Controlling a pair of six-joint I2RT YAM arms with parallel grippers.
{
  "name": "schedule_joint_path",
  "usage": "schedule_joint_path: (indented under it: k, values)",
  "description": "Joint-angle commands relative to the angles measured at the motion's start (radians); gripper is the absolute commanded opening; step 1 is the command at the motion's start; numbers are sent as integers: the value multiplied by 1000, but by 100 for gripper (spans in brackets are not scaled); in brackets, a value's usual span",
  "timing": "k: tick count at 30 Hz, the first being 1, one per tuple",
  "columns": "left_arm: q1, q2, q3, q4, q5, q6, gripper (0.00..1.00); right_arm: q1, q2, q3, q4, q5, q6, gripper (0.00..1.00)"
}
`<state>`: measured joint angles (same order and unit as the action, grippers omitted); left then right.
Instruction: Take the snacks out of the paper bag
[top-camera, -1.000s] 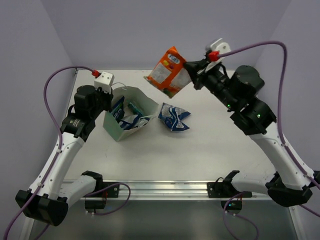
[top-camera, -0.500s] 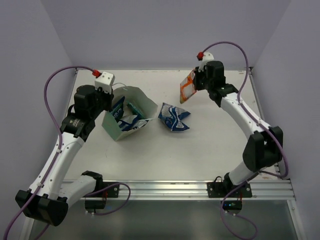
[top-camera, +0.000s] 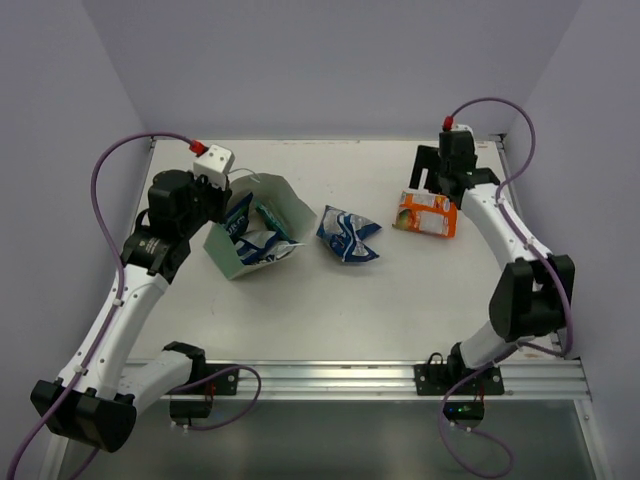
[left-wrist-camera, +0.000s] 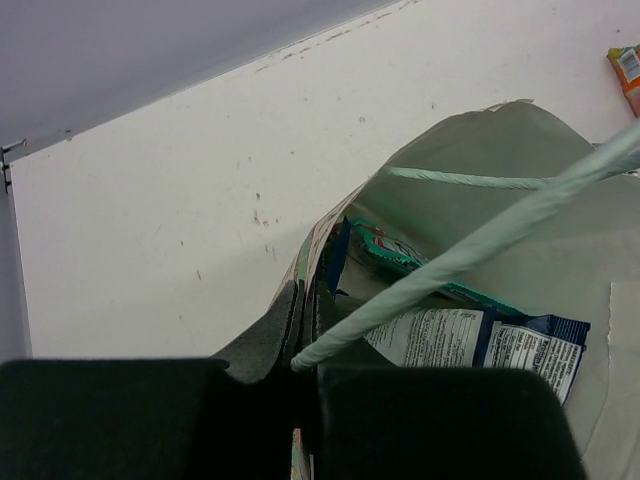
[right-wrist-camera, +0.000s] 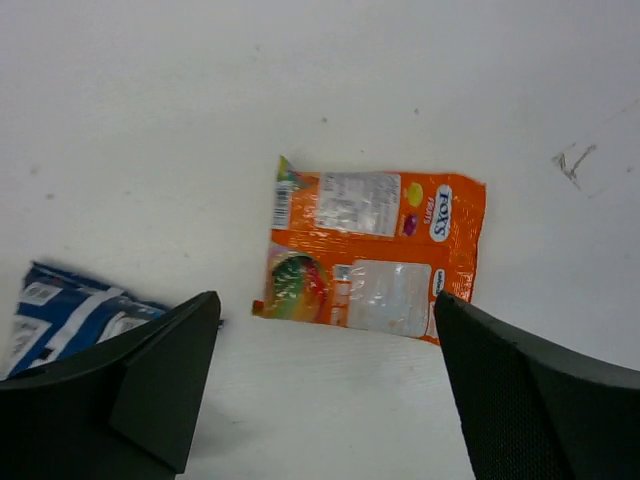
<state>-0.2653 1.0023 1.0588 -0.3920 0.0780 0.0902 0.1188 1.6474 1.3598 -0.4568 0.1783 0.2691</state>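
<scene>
The green paper bag (top-camera: 290, 205) lies tilted open on the left of the table, and my left gripper (top-camera: 216, 192) is shut on its rim. In the left wrist view the fingertips (left-wrist-camera: 300, 305) pinch the bag's edge (left-wrist-camera: 505, 140) beside a pale loop handle (left-wrist-camera: 480, 243). Inside lie a teal packet (left-wrist-camera: 395, 250) and a blue-and-white packet (left-wrist-camera: 470, 340). Another blue-and-white packet (top-camera: 347, 234) rests on the table. The orange packet (top-camera: 427, 213) lies flat at the right. My right gripper (top-camera: 432, 180) hovers open well above it, with nothing between its fingers (right-wrist-camera: 325, 305).
The white table (top-camera: 330, 300) is closed in by purple walls at the back and sides. A metal rail (top-camera: 320, 375) runs along the near edge. In the right wrist view the loose blue-and-white packet (right-wrist-camera: 70, 310) lies left of the orange one (right-wrist-camera: 375, 255).
My right arm swung right and down with the orange packet, then its jaws opened and the packet now lies on the table. The left gripper and the bag have not moved.
</scene>
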Motion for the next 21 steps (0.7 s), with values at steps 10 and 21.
schedule_joint_path:
  k: [10, 21]
  values:
    - [-6, -31, 55, 61, 3, 8, 0, 650, -328, 122, 119, -16, -129, 88]
    - [-6, -44, 56, 53, 35, -26, 0, 877, -17, 265, 170, -96, -119, 80]
